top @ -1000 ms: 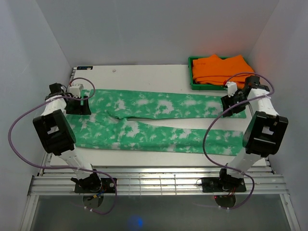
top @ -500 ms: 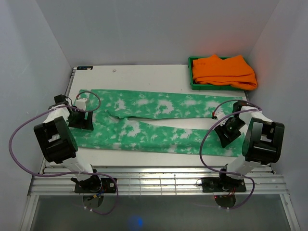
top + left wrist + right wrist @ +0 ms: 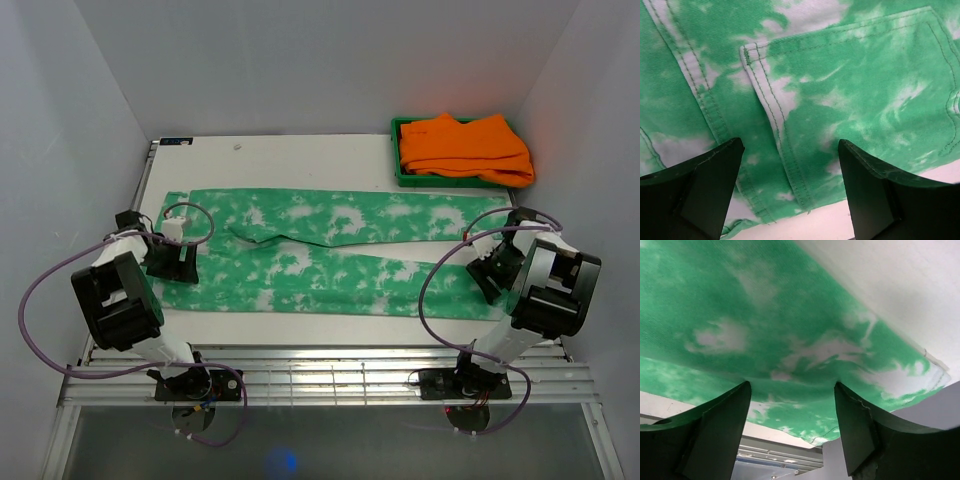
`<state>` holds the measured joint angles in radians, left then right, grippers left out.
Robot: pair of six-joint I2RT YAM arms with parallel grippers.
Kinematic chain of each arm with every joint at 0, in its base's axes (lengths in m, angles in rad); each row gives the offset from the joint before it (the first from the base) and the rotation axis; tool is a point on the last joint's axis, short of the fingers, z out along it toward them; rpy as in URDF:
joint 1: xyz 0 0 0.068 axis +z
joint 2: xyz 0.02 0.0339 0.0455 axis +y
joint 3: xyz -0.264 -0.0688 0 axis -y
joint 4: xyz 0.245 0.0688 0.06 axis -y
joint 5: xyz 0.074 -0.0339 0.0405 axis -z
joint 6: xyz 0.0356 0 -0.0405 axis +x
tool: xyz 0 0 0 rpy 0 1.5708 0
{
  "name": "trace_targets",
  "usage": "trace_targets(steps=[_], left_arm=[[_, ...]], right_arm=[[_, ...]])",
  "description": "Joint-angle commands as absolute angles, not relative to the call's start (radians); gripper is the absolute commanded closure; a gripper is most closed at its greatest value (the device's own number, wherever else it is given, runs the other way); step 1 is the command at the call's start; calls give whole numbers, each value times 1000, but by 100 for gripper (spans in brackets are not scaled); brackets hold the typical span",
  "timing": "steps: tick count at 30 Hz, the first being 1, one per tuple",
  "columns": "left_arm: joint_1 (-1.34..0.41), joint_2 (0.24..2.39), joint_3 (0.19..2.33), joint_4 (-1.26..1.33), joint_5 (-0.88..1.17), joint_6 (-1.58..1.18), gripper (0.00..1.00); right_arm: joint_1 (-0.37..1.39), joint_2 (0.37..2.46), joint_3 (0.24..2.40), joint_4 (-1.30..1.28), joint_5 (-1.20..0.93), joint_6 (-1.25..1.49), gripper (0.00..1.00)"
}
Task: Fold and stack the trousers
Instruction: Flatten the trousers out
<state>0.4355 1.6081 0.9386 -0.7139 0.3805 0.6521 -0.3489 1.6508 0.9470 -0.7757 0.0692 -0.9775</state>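
The green and white tie-dye trousers (image 3: 330, 255) lie flat across the table (image 3: 300, 160), waist at the left, both legs running right, close side by side. My left gripper (image 3: 172, 265) is open, low over the waist near its front edge. In the left wrist view the gripper (image 3: 790, 145) frames a back pocket (image 3: 850, 95), with bare table (image 3: 825, 220) below. My right gripper (image 3: 493, 272) is open over the leg ends at the right. In the right wrist view the gripper (image 3: 792, 385) sits close to the cloth (image 3: 740, 300), near its hem.
A green bin (image 3: 397, 150) holding folded orange garments (image 3: 465, 148) stands at the back right corner. A slatted metal rail (image 3: 320, 375) runs along the near table edge. White walls close in on the left, back and right.
Both grippers have moved from the far leg towards the near edge of the trousers. The two legs now lie closer together, with the gap between them narrower.
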Motion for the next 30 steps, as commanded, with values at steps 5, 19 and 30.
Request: trace_targets(steps=[5,19,30], left_arm=[[457,1482,981,-831,455,735,9],[456,1494,1040,-1023,523,883,20],[477,1493,842,-917,288,952,23]], right_arm=[[-377,1542,1032,-829,-50,-1063,20],[-313,1503,913,-945,-137,-1172,57],[-314,1519,698,-765,42,-1218,58]])
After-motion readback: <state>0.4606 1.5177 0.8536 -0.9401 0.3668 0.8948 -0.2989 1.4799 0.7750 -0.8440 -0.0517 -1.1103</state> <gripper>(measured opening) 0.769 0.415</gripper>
